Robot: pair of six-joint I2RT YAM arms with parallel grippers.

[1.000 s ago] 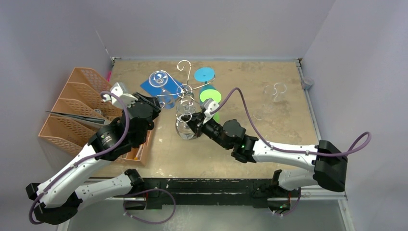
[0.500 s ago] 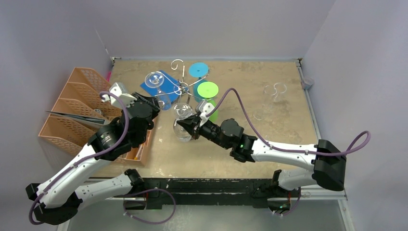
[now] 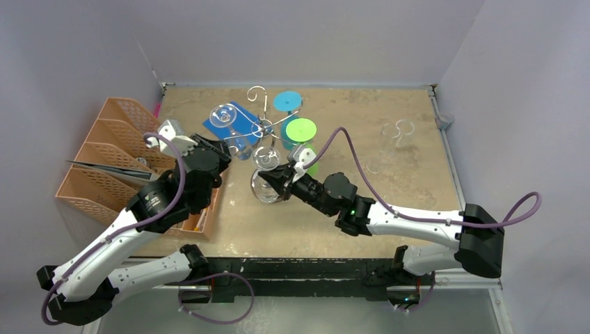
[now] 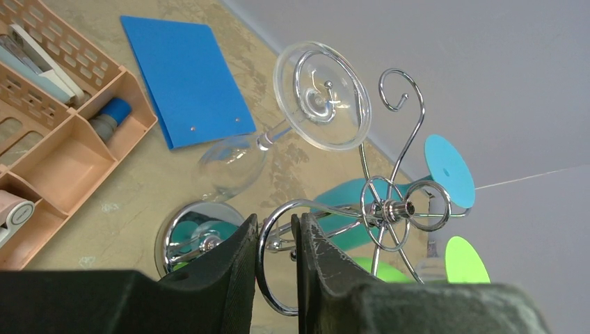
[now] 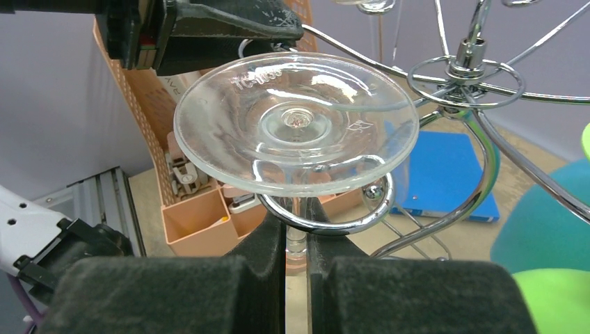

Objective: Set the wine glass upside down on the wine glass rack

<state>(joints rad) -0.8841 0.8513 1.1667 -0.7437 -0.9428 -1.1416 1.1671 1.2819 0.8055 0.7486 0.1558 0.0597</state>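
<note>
I saw the wine glass (image 5: 296,122) upside down at the near side of the wine glass rack (image 4: 387,207), its round foot uppermost and lying just over one of the rack's curled arms, with that arm's loop around the stem under the foot. My right hand (image 5: 296,240) was closed narrowly on the stem just beneath that loop, the bowl hanging below it above the table (image 3: 389,104). My left hand (image 4: 275,243) came in from the rack's left and was nearly closed on another scroll-ended arm, the wire running between its fingers. A second glass (image 4: 321,95) hung by its foot from an arm on the rack's far left side. A blue folder (image 4: 184,76) lay flat behind that glass. An orange organizer (image 3: 104,149) stood well left of the rack. A green glass (image 3: 300,129) and a teal glass hung upside down from its right arms.
</note>
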